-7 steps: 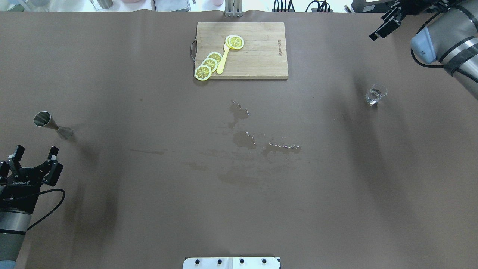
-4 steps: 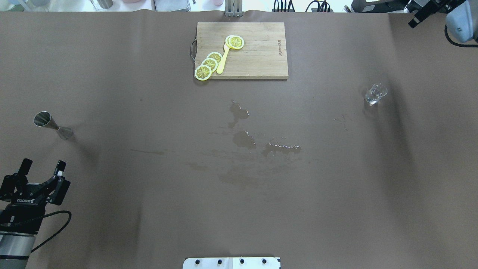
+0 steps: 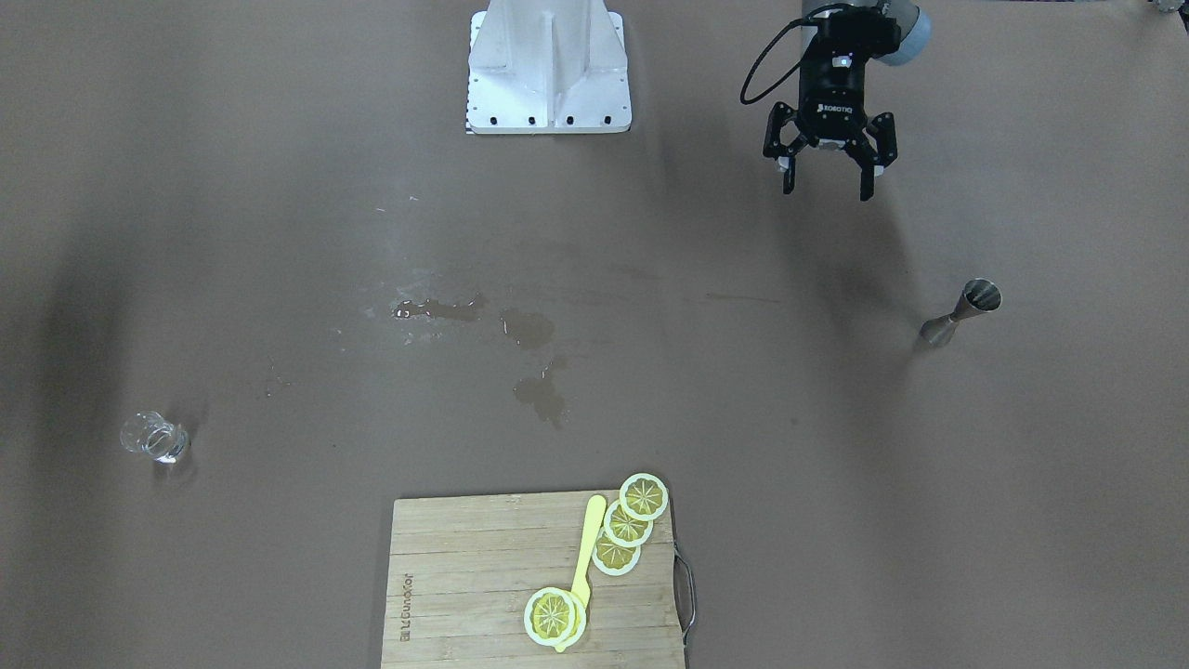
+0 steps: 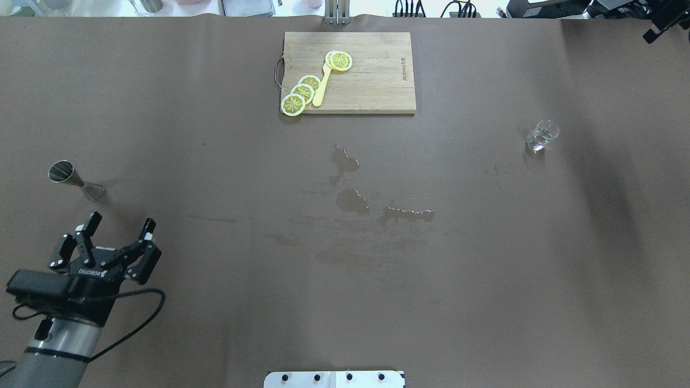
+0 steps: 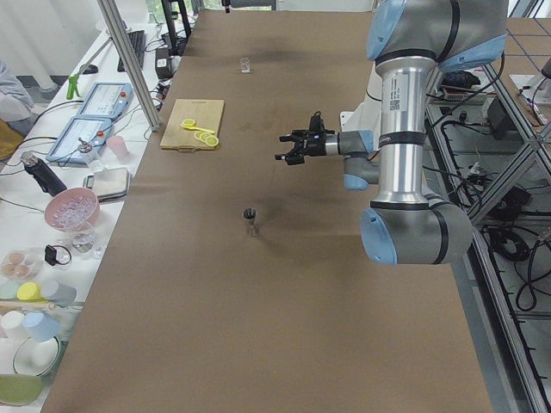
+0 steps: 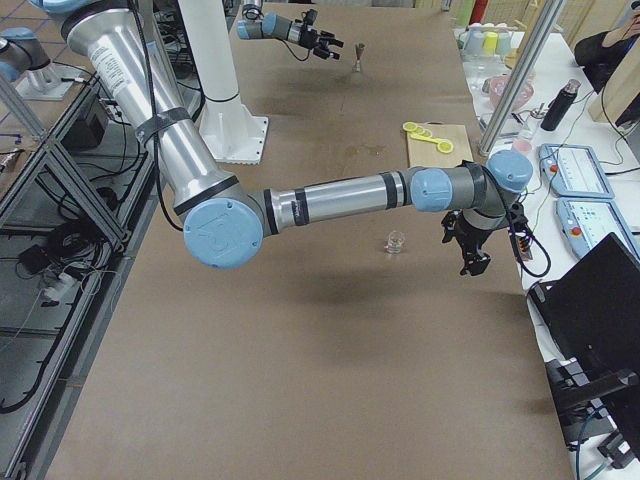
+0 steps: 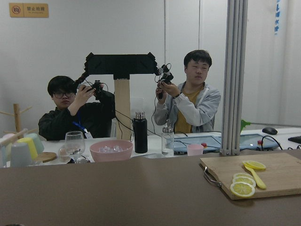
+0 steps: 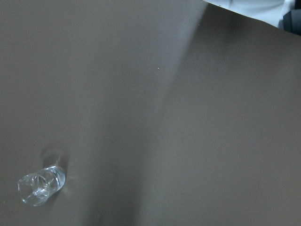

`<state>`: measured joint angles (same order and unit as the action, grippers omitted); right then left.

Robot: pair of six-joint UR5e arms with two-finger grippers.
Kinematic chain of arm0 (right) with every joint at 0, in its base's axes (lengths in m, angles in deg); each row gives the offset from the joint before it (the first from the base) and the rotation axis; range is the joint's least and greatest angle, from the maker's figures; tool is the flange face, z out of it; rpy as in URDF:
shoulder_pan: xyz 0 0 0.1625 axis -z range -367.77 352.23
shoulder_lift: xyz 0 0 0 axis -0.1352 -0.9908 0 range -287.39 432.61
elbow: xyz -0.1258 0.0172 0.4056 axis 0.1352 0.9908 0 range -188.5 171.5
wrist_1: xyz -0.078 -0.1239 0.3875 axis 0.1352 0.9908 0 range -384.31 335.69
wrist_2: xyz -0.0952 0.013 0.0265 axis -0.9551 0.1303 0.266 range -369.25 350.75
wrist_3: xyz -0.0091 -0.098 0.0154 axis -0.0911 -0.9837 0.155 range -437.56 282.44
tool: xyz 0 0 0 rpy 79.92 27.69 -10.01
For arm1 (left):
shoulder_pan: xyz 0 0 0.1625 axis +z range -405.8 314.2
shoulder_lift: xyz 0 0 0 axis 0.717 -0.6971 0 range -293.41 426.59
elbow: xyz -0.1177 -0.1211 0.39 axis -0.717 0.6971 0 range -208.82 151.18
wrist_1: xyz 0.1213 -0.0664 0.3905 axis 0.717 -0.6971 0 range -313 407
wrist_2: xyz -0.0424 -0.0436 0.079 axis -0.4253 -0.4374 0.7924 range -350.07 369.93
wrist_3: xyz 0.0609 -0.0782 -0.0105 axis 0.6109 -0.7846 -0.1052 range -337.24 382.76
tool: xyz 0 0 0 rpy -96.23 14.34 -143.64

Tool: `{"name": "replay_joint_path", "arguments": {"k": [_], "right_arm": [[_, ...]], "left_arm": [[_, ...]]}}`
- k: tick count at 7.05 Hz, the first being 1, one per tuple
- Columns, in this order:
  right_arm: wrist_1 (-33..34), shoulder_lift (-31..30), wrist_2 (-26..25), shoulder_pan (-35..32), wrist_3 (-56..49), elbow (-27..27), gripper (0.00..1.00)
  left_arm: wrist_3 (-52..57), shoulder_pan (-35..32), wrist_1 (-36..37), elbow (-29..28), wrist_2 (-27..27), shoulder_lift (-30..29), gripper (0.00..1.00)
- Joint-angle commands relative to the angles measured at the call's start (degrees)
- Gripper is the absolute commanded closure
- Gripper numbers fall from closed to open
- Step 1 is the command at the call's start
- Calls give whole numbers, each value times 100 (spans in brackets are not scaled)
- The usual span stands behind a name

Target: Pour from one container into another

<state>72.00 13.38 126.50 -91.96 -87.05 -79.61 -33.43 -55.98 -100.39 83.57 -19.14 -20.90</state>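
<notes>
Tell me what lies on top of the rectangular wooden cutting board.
On the wooden cutting board lie at least four round yellow lemon slices and a long yellow plastic utensil. One slice covers the utensil's far end, so its shape cannot be seen.

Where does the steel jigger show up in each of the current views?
Exterior front-facing: jigger at the right, mid-height.
Overhead exterior: jigger at the far left, mid-height.
Exterior left: jigger near the centre.
Exterior right: jigger at the top, centre.
Left wrist-mounted: not in it.
Right wrist-mounted: not in it.
Shared landmark: the wooden cutting board, absent only from the right wrist view.
</notes>
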Motion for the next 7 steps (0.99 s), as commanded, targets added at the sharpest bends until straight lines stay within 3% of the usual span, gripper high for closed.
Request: {"name": "replay_joint_path", "arguments": {"k": [1,3,4,6,7], "right_arm": [[160,-245,-4,-325,569,-69,0],[143,-1409,-31,-440,632,-1311,0],[195,-1816,-74,-571,650,-1814,0],[195,-2520,-83,-818,650,-2545,0],[178,-2740,-101,-819,641,-2740,0]], "left_arm": [[126,-1769,332,-67,-2995,-382,2],[144,-3421,708,-338,-5710,-383,2],[135,-4117,894,-627,-6751,-417,2],[152,-5462,1832,-1146,-8318,-444,2],[152,-5834,1932,-1671,-8996,-453,2]]}}
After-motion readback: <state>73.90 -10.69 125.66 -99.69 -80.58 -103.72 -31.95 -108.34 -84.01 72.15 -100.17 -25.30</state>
